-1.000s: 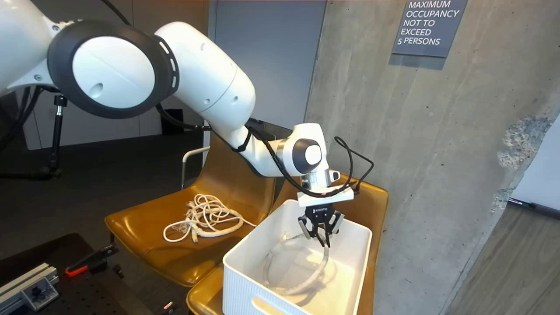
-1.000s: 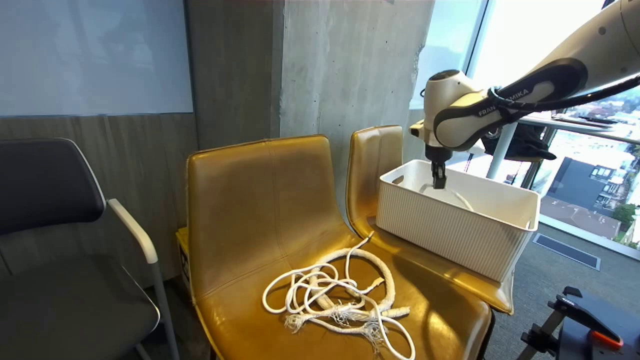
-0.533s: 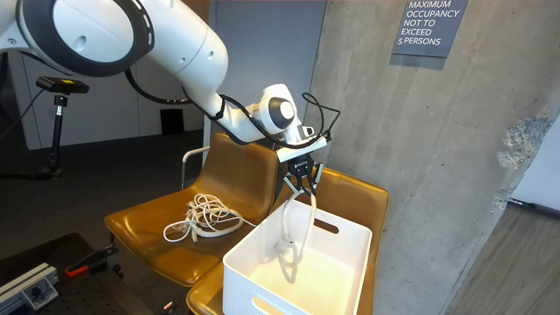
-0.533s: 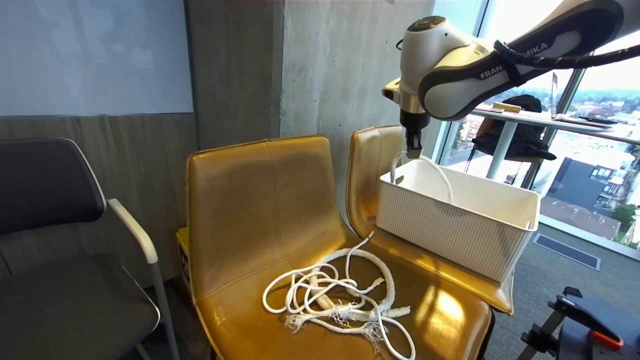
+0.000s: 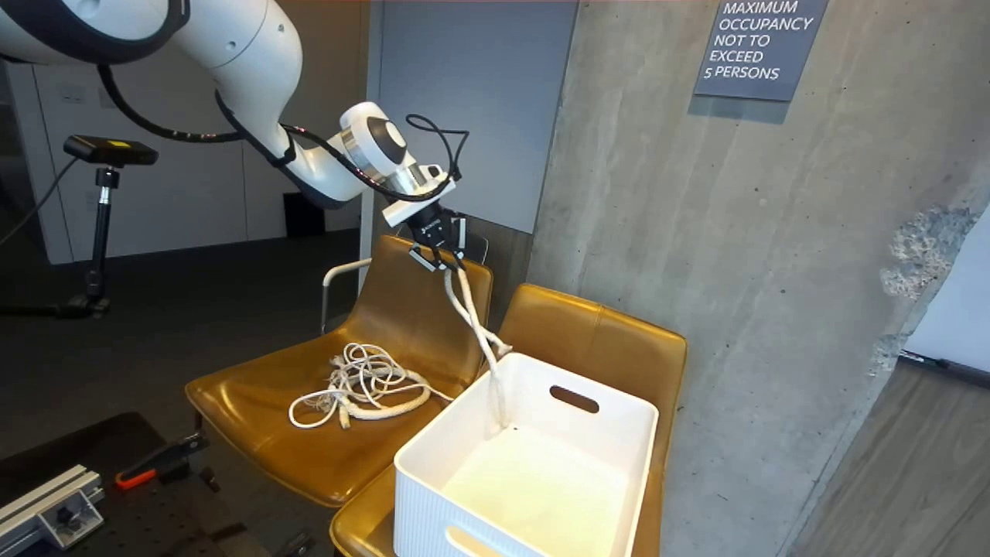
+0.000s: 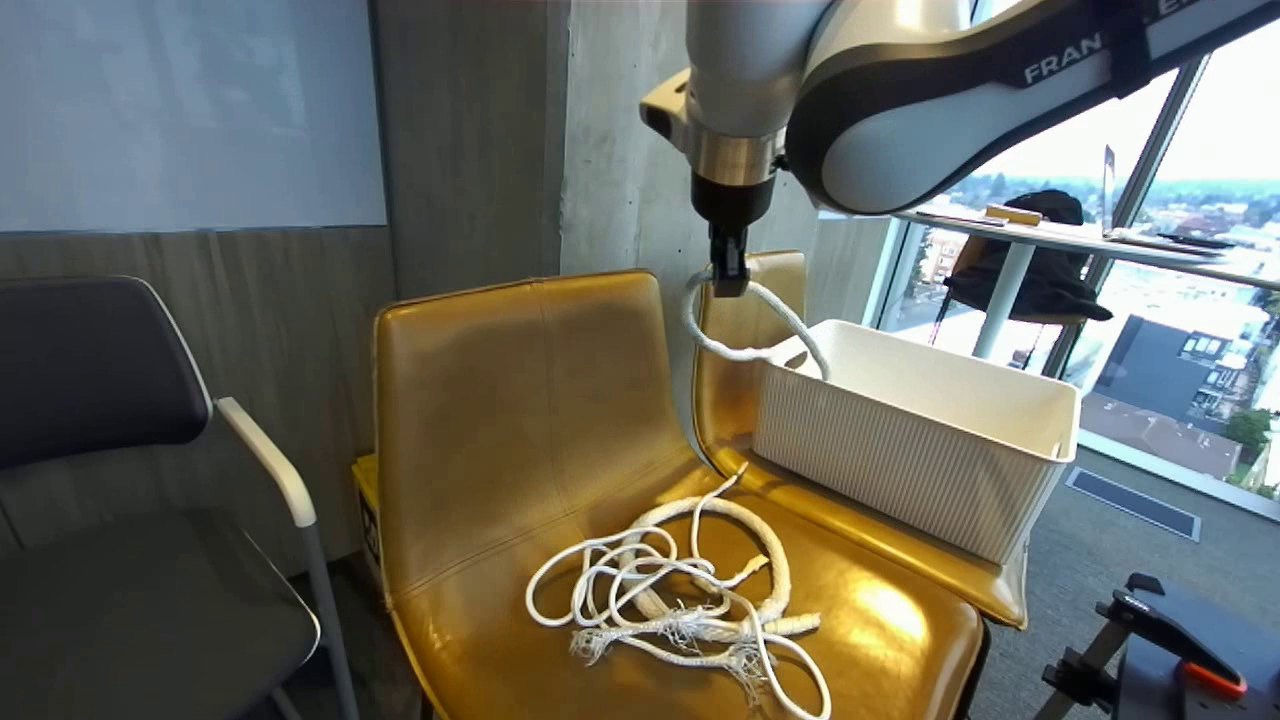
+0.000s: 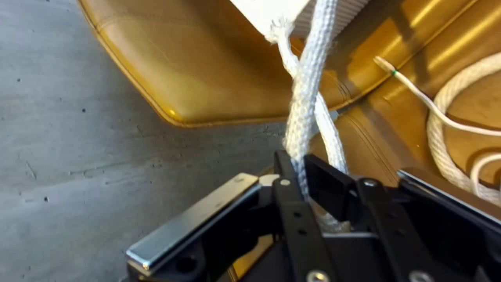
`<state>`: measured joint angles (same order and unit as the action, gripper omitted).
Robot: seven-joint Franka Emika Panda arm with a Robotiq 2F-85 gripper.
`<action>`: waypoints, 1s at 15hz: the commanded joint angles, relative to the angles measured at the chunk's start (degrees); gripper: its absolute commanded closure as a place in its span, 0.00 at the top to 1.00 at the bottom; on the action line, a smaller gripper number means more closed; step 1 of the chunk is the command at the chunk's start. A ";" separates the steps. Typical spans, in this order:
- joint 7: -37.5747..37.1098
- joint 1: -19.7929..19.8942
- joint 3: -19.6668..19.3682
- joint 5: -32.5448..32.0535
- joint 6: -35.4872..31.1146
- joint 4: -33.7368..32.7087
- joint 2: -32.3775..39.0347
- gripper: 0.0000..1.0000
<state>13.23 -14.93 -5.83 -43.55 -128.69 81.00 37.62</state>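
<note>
Outside bin rim, gripper pinches rope (midair).

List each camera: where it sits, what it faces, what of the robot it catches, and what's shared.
An exterior view: stands apart from the arm, looks down at the white box, sign beyond; arm at upper left, gripper near middle.
An exterior view: stands apart, facing brown chairs, window at right; arm at upper right, gripper near middle.
Wrist view: behind the gripper, looking past the fingers along the rope; only the gripper shows.
Shared: both exterior views show the white box and the gripper holding the rope.
</note>
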 commanded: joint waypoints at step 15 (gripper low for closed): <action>-18.40 -15.19 9.90 -1.51 18.41 -8.72 9.56 0.04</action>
<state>-4.71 -32.32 4.59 -45.78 -111.31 73.72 45.43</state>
